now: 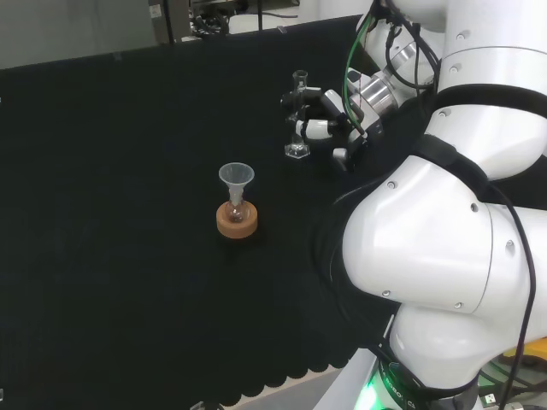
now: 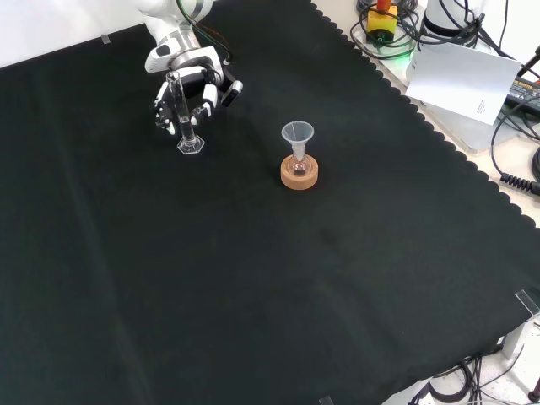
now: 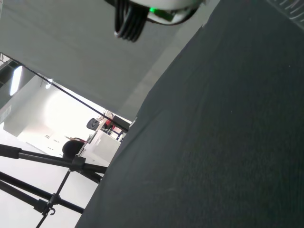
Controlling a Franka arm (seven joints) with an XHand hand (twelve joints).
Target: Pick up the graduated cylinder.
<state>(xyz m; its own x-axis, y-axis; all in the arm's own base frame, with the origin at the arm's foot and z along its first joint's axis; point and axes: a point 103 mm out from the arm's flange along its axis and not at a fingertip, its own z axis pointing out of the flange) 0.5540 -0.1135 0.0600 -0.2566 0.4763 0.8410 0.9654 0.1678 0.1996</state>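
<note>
The black and white robot hand (image 2: 192,91) curls its fingers around the slim clear glass graduated cylinder (image 2: 180,108), which stands upright on its hexagonal foot on the black-cloth desk (image 2: 253,278). Well apart, nearer the cloth's middle, a clear plastic funnel (image 2: 297,134) sits in a small flask on a round cork ring (image 2: 299,174).

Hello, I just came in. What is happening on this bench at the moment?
A white robot arm is reaching for a clear graduated cylinder that stands upright on the black cloth. Its hand is right at the cylinder, with the fingers curled around the tube, and the cylinder's base still seems to rest on the cloth. To the right in the front view, apart from the hand, a small flask with a funnel in its neck sits on a cork ring.
</note>
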